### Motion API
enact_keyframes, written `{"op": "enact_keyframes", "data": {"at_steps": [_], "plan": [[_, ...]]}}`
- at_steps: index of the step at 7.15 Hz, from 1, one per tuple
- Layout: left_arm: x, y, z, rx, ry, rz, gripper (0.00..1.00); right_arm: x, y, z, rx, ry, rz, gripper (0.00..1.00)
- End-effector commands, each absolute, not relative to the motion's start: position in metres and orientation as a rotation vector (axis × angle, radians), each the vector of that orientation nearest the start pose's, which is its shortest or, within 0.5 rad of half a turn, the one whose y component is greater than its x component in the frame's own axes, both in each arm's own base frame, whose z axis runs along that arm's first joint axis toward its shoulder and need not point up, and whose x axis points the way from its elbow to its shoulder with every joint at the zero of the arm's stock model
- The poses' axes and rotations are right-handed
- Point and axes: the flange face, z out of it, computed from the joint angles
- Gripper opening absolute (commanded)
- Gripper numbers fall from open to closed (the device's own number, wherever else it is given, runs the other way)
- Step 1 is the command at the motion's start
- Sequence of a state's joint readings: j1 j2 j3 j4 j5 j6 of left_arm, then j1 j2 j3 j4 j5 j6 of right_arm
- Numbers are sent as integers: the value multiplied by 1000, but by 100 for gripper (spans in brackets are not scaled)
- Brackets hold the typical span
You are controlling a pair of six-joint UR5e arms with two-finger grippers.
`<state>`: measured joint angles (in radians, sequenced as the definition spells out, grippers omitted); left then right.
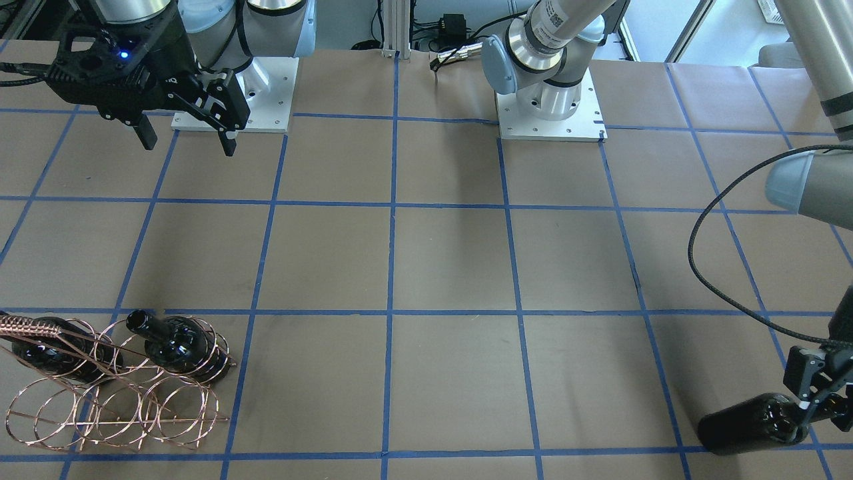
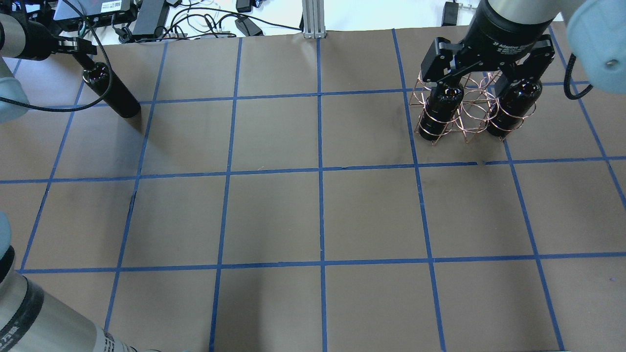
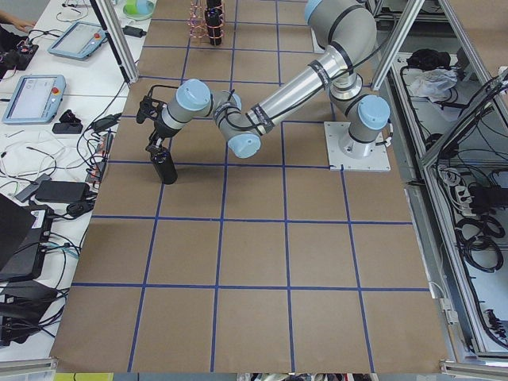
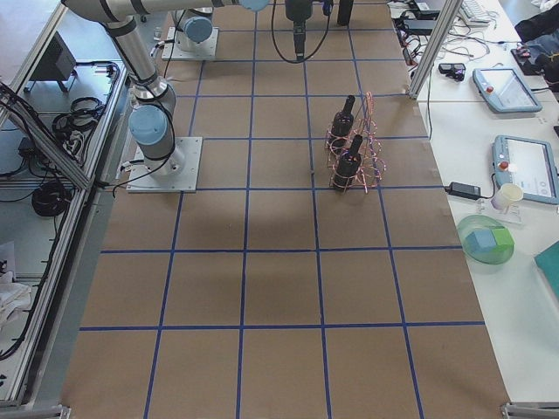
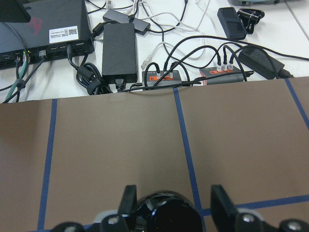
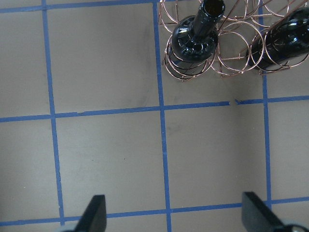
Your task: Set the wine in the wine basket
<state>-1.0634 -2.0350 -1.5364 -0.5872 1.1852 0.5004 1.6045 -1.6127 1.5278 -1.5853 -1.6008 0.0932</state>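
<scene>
My left gripper is closing on the top of a dark wine bottle near the table's far left edge. In the left wrist view the bottle sits between the two fingers. In the front view the bottle and the left gripper are at the lower right. The copper wire wine basket lies at the far right and holds two more bottles. My right gripper is open and empty, high above the table. The right wrist view shows the basket beyond its spread fingers.
The arm bases stand on white plates at the robot's edge of the table. A desk with a power brick, cables and electronics lies just past the table edge next to the bottle at my left gripper. Blue tape lines grid the brown table.
</scene>
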Motion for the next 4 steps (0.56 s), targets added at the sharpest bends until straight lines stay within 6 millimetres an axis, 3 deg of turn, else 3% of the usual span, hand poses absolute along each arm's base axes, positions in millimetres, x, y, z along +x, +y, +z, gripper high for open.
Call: {"op": "enact_keyframes", "data": {"at_steps": [1, 4], "plan": [[185, -675, 346, 147, 3041, -1019, 44, 146, -477, 531, 97, 3162, -158, 100], [186, -673, 343, 131, 3072, -982, 32, 144, -476, 529, 98, 3175, -133, 100]]}}
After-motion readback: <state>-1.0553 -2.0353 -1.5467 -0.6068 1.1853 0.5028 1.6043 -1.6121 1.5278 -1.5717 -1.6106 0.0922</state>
